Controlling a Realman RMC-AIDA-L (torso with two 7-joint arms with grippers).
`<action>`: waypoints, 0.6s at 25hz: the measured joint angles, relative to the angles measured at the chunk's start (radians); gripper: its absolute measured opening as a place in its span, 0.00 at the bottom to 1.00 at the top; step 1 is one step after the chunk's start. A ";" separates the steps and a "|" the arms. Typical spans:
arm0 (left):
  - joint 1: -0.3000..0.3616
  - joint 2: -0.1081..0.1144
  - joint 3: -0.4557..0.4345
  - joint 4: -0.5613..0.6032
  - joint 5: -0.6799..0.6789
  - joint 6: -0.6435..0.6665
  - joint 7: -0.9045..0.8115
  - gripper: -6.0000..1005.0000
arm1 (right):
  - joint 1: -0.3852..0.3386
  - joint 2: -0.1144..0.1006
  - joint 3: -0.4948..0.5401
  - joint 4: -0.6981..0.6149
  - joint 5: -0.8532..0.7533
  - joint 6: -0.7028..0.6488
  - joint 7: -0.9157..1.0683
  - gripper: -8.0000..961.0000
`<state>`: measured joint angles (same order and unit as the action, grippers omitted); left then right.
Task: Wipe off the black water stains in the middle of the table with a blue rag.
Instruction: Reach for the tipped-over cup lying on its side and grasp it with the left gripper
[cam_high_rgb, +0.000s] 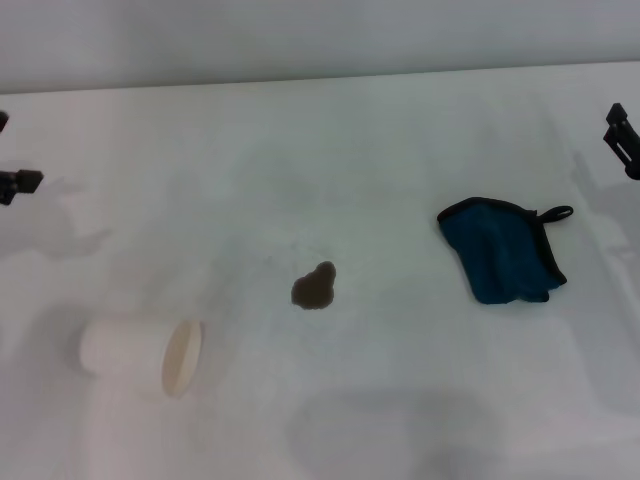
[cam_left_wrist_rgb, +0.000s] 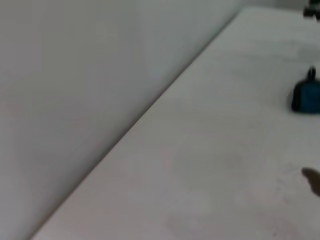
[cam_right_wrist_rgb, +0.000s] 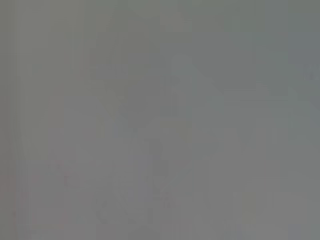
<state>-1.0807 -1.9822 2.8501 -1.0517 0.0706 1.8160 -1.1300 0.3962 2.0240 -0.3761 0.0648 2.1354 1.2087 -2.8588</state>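
Note:
A small dark brownish-black stain (cam_high_rgb: 315, 287) lies in the middle of the white table (cam_high_rgb: 330, 150). A crumpled blue rag (cam_high_rgb: 503, 252) with black trim and a loop lies to its right, apart from it. My left gripper (cam_high_rgb: 15, 180) shows at the left edge and my right gripper (cam_high_rgb: 622, 140) at the right edge, both far from the stain. The left wrist view shows the table (cam_left_wrist_rgb: 200, 150), the rag's edge (cam_left_wrist_rgb: 306, 96) and a bit of the stain (cam_left_wrist_rgb: 313, 179). The right wrist view shows only plain grey.
A white paper cup (cam_high_rgb: 140, 355) lies on its side at the front left, its mouth facing the stain. A pale wall runs behind the table's far edge.

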 joint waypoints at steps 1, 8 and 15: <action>0.000 0.000 0.000 0.000 0.000 0.000 0.000 0.87 | 0.000 0.000 0.000 0.005 0.000 0.001 0.000 0.89; -0.108 -0.017 0.002 -0.018 0.170 -0.007 0.129 0.87 | 0.004 0.001 0.000 0.034 -0.001 0.003 0.032 0.89; -0.194 -0.036 0.002 -0.032 0.284 -0.032 0.224 0.87 | 0.004 0.001 0.000 0.061 -0.006 0.009 0.094 0.89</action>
<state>-1.2749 -2.0184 2.8517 -1.0839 0.3546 1.7843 -0.9063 0.3999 2.0249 -0.3758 0.1259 2.1290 1.2181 -2.7644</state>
